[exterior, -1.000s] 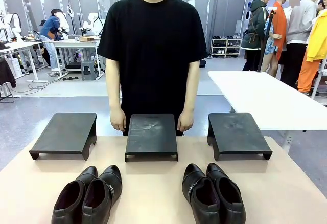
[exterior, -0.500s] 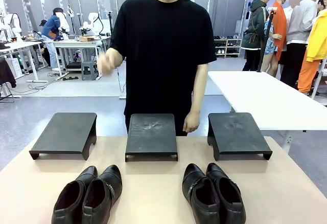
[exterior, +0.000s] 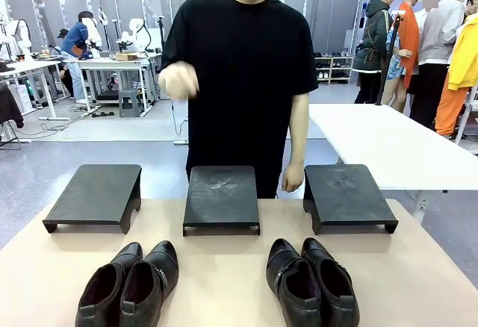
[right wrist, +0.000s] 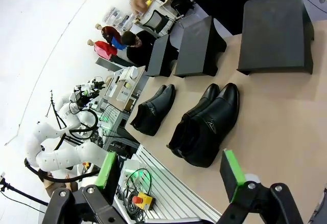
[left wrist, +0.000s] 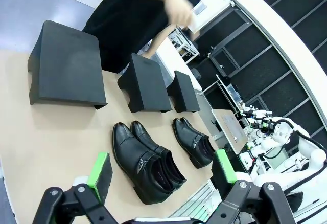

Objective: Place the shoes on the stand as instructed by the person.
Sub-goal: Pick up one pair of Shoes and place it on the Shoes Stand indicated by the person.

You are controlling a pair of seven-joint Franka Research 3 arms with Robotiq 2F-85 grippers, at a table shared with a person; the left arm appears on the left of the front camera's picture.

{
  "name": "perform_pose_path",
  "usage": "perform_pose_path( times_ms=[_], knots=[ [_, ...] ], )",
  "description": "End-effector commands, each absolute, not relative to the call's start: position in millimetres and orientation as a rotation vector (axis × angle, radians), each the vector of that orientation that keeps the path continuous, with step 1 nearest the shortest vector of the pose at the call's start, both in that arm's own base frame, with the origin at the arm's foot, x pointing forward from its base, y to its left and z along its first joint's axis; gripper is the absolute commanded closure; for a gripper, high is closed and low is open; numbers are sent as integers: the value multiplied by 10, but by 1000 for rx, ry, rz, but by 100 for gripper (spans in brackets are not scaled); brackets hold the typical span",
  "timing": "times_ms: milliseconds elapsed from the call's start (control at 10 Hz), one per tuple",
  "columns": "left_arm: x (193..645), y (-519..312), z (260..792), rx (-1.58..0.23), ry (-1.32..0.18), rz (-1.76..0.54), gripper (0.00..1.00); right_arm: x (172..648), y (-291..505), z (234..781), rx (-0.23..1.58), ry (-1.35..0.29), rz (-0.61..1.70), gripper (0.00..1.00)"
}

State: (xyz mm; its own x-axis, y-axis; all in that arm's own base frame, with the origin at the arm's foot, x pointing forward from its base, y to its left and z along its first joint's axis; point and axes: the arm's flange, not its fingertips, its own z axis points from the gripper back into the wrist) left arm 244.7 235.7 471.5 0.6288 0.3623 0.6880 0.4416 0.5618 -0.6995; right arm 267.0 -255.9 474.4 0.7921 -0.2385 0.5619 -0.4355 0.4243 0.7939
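- front view: left pair [exterior: 131, 286] and right pair [exterior: 312, 282] of shoes lay on the surface [exterior: 224, 267] before three bare stands [exterior: 221, 196] (none placed yet).
- left pincer [left wrist: 161, 170] and right pincer [right wrist: 170, 169] gaped wide, empty.

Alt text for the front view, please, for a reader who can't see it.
A person in a black T-shirt stands behind a tan table, one hand lifted to chest height. Three low black stands sit in a row on its far side; two pairs of glossy black shoes lie nearer the camera, toes toward the stands.
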Motion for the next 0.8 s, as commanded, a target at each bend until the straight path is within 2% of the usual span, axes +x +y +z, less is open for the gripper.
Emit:
perform_pose_path(
  times_ms=[0, 700],
  knots=[
    [2438, 2377, 4717, -1024, -934, -71, 0, 2657, -2564, 4750, 1153, -683, 146, 0],
    [2475, 2319, 4760, -1004, -915, -81, 0, 2657, -2564, 4750, 1153, -683, 146, 0]
  ],
)
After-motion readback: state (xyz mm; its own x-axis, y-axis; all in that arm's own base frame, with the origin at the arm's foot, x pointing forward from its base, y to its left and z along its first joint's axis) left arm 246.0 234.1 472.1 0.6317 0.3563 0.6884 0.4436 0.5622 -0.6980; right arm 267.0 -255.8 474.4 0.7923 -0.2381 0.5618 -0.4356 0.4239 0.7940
